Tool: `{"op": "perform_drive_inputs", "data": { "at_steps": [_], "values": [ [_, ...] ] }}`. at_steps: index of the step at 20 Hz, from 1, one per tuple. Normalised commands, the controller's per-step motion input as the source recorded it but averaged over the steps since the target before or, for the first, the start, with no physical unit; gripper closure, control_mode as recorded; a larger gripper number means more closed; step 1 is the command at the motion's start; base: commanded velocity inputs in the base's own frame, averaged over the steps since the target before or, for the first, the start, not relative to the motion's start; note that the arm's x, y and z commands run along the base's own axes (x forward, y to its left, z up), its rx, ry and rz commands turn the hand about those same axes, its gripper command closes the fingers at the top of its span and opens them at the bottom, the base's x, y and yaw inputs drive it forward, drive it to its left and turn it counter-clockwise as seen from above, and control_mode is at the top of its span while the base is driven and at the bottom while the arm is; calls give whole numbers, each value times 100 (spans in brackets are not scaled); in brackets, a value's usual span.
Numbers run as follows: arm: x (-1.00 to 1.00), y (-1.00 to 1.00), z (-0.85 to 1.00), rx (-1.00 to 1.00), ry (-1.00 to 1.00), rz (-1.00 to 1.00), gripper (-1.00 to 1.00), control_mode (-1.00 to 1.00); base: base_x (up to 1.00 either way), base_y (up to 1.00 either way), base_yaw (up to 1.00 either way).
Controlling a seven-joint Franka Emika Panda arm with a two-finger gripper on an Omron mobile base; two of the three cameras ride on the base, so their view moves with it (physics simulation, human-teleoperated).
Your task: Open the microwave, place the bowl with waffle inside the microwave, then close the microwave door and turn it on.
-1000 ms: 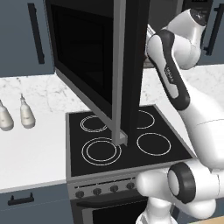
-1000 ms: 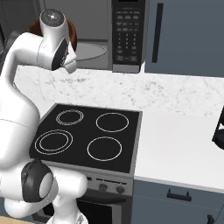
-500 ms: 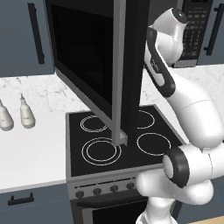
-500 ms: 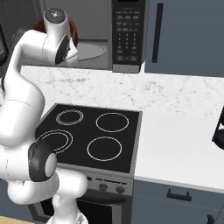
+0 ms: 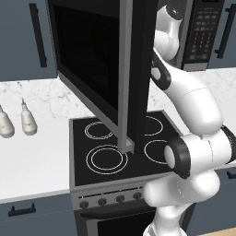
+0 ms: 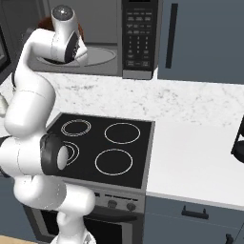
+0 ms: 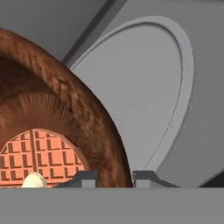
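The microwave [image 6: 138,38] stands open, and its microwave door [image 5: 92,73] swings out over the stove toward me. In the hand view my gripper [image 7: 114,178] is shut on the rim of the reddish-brown bowl [image 7: 87,118]. The orange-tan waffle [image 7: 39,157] lies in the bowl. Just beyond the rim lies the round grey turntable [image 7: 148,87] of the microwave's cavity. From the right base view my wrist reaches into the cavity, with a bit of the bowl [image 6: 44,24] showing behind it.
A black stove [image 6: 102,143] with four white ring burners sits under the microwave. Two pale bottles [image 5: 27,123] stand on the marble counter at the left. A dark object [image 6: 238,140] sits at the counter's right edge. Blue-grey cabinets flank the microwave.
My arm has stretched up and further into the microwave cavity, carrying the bowl with it. The door has stayed open.
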Motion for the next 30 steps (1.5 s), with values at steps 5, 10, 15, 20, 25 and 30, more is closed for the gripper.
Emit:
{"op": "perform_drive_inputs", "data": {
  "at_steps": [5, 10, 15, 20, 25, 30],
  "values": [
    [55, 1, 0, -3, 0, 0, 100, -100, 0, 0, 0],
    [16, 5, -12, -2, -5, 0, 100, -100, 0, 0, 0],
    [3, 14, -29, -4, -12, -1, -100, -100, 0, 0, 0],
    [13, 7, -5, -1, -11, -1, -100, -100, 0, 0, 0],
    [0, 7, 3, 0, -26, -3, -100, -100, 0, 0, 0],
    [-10, 2, 17, 0, -20, 0, -100, -100, 0, 0, 0]
  ]
}}
